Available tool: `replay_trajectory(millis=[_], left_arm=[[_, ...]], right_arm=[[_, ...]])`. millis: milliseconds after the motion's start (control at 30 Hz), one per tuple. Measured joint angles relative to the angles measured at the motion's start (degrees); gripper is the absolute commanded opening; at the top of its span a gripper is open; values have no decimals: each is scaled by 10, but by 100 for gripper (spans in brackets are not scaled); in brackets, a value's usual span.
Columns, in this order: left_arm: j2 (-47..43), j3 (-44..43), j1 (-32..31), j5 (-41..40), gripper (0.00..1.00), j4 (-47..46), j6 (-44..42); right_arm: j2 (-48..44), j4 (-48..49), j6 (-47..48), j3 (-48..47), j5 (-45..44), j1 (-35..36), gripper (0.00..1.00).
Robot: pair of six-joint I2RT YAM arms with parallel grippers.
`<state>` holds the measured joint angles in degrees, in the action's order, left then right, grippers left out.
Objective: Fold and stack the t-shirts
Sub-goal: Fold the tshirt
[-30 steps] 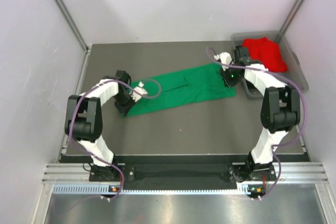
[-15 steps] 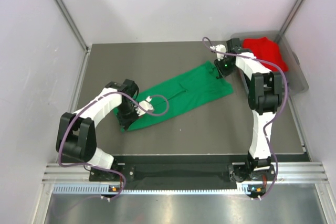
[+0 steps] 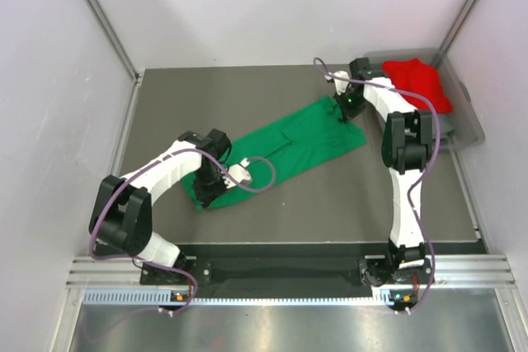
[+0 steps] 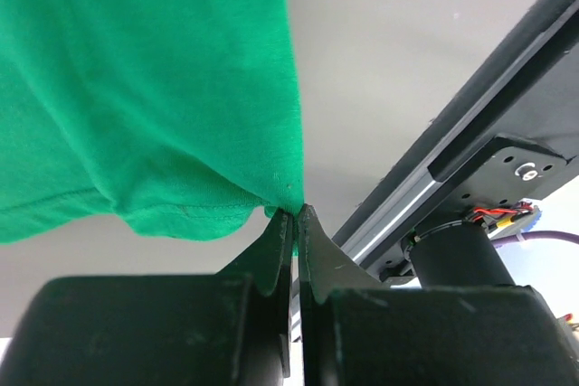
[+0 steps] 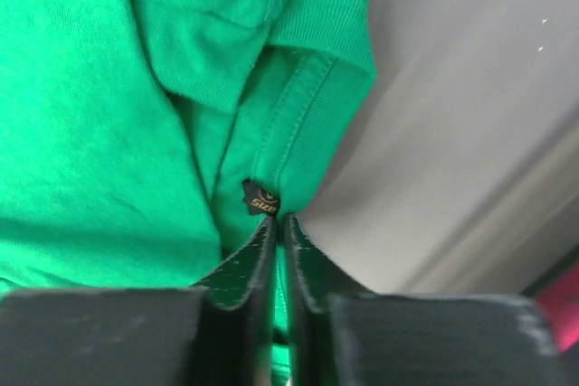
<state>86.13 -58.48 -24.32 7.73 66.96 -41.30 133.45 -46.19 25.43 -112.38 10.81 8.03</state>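
Note:
The green t-shirt (image 3: 289, 146) lies stretched slantwise across the dark table, folded lengthwise. My left gripper (image 3: 216, 177) is shut on its near-left hem corner; in the left wrist view the green t-shirt (image 4: 154, 88) hangs pinched between the closed fingertips (image 4: 280, 232). My right gripper (image 3: 350, 105) is shut on the collar end at the far right; in the right wrist view the green t-shirt (image 5: 109, 106) shows its neck rib and a small black size label (image 5: 260, 198) just above the closed jaws. The red t-shirt (image 3: 417, 82) lies bunched in the bin.
A clear plastic bin (image 3: 459, 125) stands at the table's far right corner. White walls enclose the table, with metal posts (image 3: 103, 18) at the back corners. An aluminium rail (image 3: 272, 274) runs along the near edge by the arm bases.
The right gripper has gone to the shirt's collar end and shut on it. The left gripper has carried the hem end towards the near side, turning the shirt more slantwise.

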Motion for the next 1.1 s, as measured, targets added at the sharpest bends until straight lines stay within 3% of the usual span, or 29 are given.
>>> replay_trajectory(millis=[233,367,500,567,600,633,700,733,933,1100], left_arm=[[3,0,-61,-7,1,1,23],[21,-5,-114,-5,6,2,40],[47,-19,-175,12,29,2,61],[62,-36,-201,37,49,6,70],[70,-49,-218,56,70,11,73],[80,-68,-227,76,83,19,75],[97,-108,-230,109,87,31,80],[107,-134,-230,123,99,37,81],[160,-246,-225,167,98,43,94],[186,-283,-172,113,98,23,155]], right_arm=[[66,-44,-2,-119,-7,7,0],[95,-39,0,-168,-33,21,0],[108,-5,14,-184,-78,46,0],[118,11,21,-196,-100,59,0],[126,23,27,-207,-110,65,0],[135,37,32,-217,-119,71,0],[149,70,41,-231,-137,82,0],[155,87,46,-235,-144,87,0],[191,210,65,-250,-179,107,0],[208,303,67,-250,-192,111,1]])
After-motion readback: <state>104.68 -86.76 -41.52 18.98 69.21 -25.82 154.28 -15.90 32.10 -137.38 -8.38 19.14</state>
